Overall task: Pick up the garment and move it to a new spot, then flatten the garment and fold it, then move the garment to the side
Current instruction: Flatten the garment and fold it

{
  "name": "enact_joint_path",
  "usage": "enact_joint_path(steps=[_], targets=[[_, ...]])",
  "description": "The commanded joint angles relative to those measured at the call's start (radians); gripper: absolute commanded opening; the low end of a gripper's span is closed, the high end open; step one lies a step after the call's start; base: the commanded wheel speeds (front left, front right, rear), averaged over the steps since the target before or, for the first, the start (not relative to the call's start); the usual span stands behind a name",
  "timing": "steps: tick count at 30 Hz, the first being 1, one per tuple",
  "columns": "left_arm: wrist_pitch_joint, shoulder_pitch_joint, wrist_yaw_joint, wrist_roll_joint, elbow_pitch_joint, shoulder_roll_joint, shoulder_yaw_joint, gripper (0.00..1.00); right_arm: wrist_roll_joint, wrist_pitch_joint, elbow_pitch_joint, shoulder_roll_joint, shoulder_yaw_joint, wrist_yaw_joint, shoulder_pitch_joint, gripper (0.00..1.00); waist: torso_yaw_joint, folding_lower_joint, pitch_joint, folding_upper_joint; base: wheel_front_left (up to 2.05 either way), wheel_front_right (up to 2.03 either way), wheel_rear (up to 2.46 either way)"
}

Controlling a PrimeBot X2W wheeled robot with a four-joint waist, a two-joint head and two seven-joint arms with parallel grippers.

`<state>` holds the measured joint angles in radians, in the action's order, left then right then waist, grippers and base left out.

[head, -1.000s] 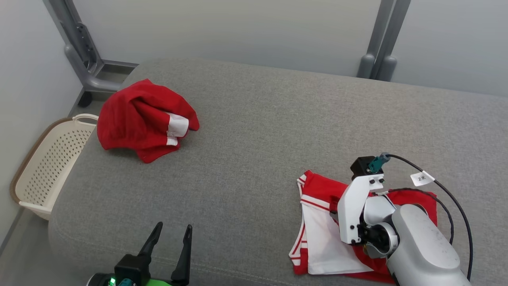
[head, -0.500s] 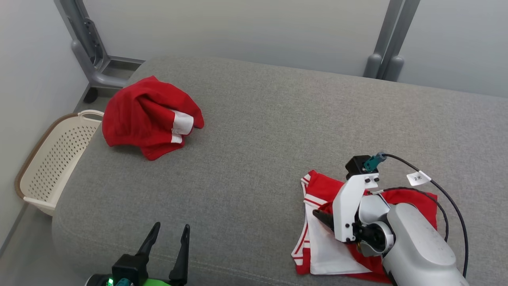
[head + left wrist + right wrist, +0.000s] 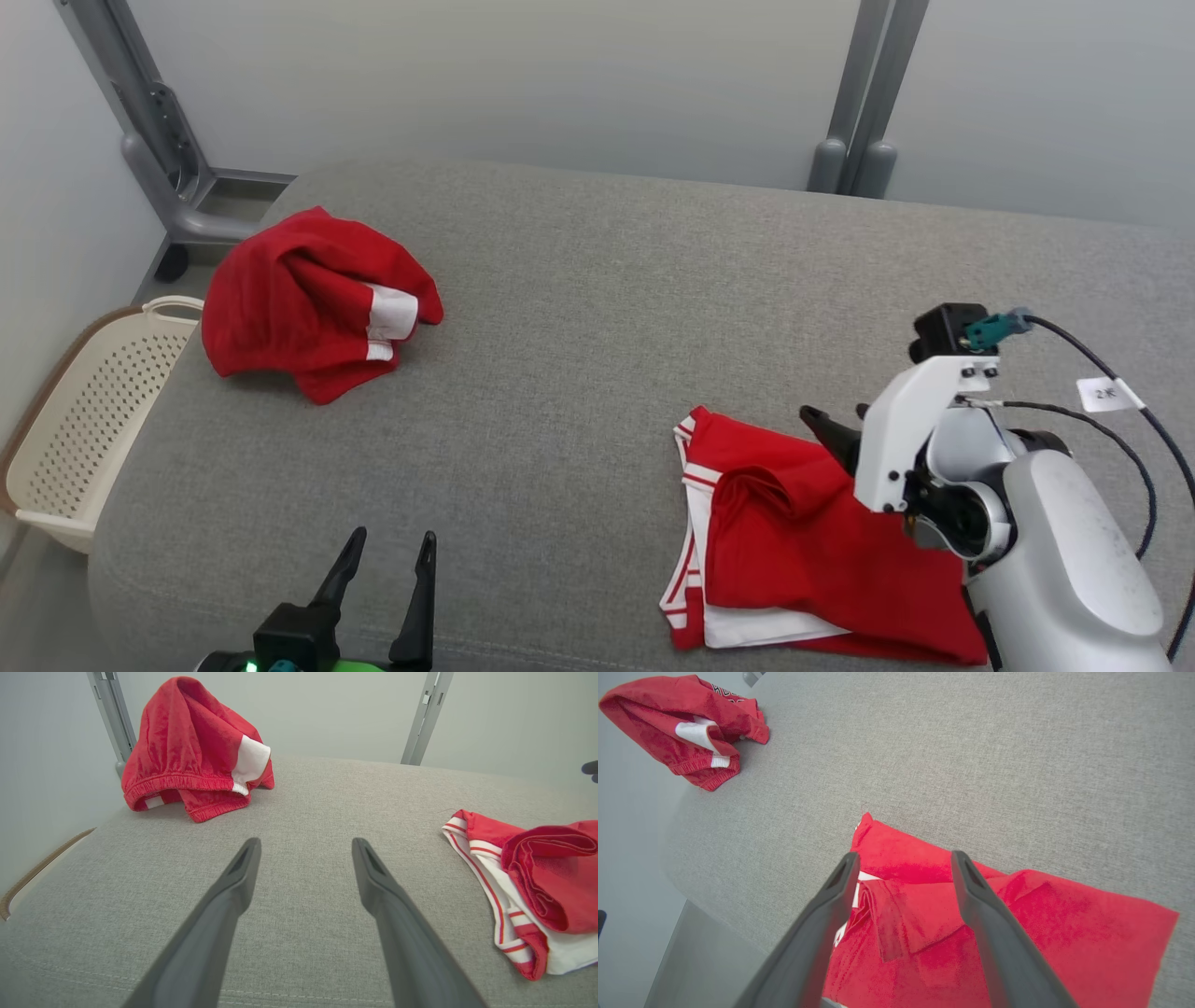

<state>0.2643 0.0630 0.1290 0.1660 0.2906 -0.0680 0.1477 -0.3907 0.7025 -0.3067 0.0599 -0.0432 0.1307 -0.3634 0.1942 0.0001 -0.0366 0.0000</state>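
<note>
**Lift clear of the fold, then tidy the ridge**

My landmark is the folded red garment with white striped trim, lying flat on the grey fabric-covered couch.

Far to its left, off the couch edge, stands a cream perforated plastic basket. Between the basket and the garment, and farther back, is a crumpled red garment with a white panel. My left gripper waits left of the folded garment, spread wide and empty.

My right gripper hovers over the garment's back part, also spread wide with nothing in it. The red top layer seems laid over, so I judge the fold nearly done, but a rolled ridge bunches near its left side. I should rise straight up so neither finger snags that layer, smooth the ridge, and later pinch all the layers together.

The count is two garments, one basket and two grippers.
</note>
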Motion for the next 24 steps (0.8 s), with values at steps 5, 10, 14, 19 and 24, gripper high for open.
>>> enact_joint_path(steps=[5, 10, 14, 19, 24], targets=[[0.0, 0.007, 0.002, -0.007, -0.008, 0.004, 0.003, 1.0, 0.069, 0.027, 0.072, 0.007, 0.068, 0.0, 0.095, 1.0, -0.019, -0.0001, -0.008, 0.0, 0.0, 0.0, 0.0], [0.0, 0.005, 0.002, -0.005, -0.008, 0.004, 0.007, 1.0, 0.104, 0.045, 0.102, 0.002, 0.103, 0.0, 0.181, 0.43, -0.025, -0.0001, -0.005, 0.0, 0.0, 0.0, 0.0], [0.0, 0.004, 0.002, -0.004, -0.01, 0.004, 0.01, 1.0, 0.095, 0.044, 0.095, -0.002, 0.086, 0.0, 0.216, 0.0, -0.025, -0.0001, 0.002, 0.0, 0.0, 0.0, 0.0], [0.0, -0.002, 0.002, -0.006, -0.01, 0.004, 0.021, 1.0, 0.085, 0.022, 0.053, -0.006, 0.059, 0.0, 0.201, 0.0, -0.014, -0.0001, 0.013, 0.0, 0.0, 0.0, 0.0], [0.0, -0.013, 0.002, -0.002, -0.006, 0.003, 0.03, 1.0, 0.084, -0.012, -0.02, -0.008, 0.049, 0.0, 0.157, 0.0, 0.006, -0.0001, 0.027, 0.0, 0.0, 0.0, 0.0]])
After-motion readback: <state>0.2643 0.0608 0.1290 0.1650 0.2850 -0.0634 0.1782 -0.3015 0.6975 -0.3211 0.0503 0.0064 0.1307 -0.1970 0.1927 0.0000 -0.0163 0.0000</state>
